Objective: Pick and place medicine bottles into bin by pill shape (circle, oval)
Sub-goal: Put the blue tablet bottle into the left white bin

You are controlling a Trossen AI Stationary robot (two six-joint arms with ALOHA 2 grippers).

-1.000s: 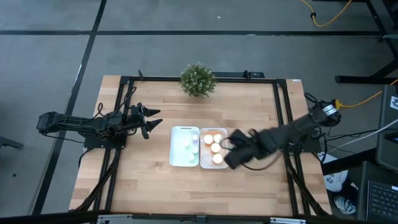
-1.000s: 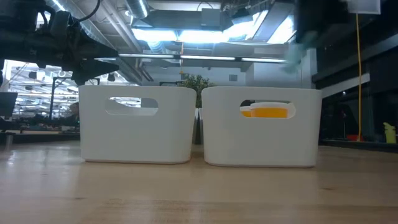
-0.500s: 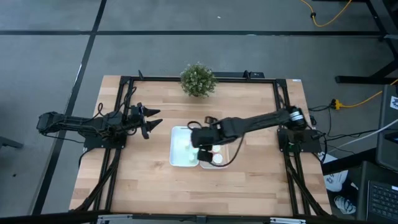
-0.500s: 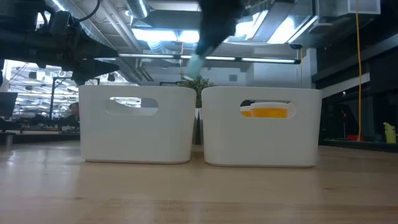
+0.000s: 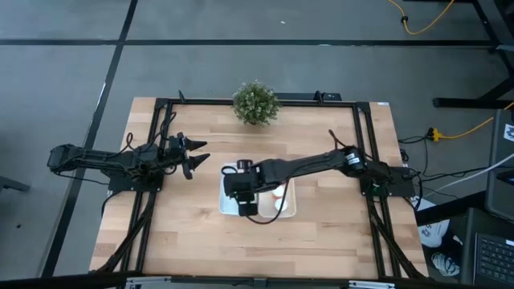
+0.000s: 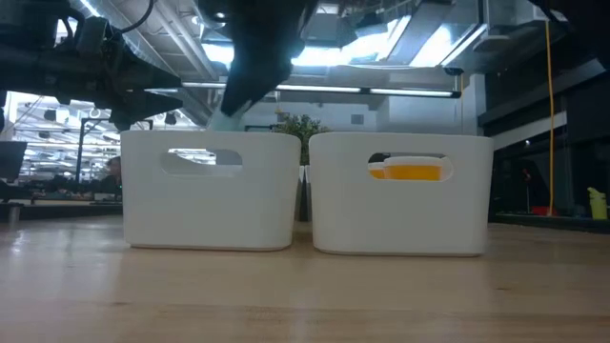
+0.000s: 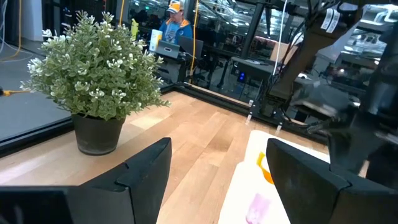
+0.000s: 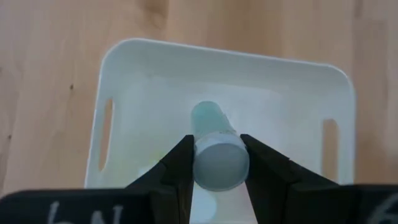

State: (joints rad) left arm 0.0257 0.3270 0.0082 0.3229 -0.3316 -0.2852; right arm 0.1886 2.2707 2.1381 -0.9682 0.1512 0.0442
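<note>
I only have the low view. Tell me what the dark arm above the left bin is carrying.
Observer: The right gripper is shut on a pale teal bottle, as the right wrist view shows.
Operator: Confirm it is over the bin, not beside it.
Observer: The white bin lies directly beneath the bottle in that view.
Operator: Report the other arm.
Observer: The left gripper waits open at the table's left side, clear of both bins.
Operator: Say what is behind the bins.
Observer: A small potted plant stands at the far edge.
</note>
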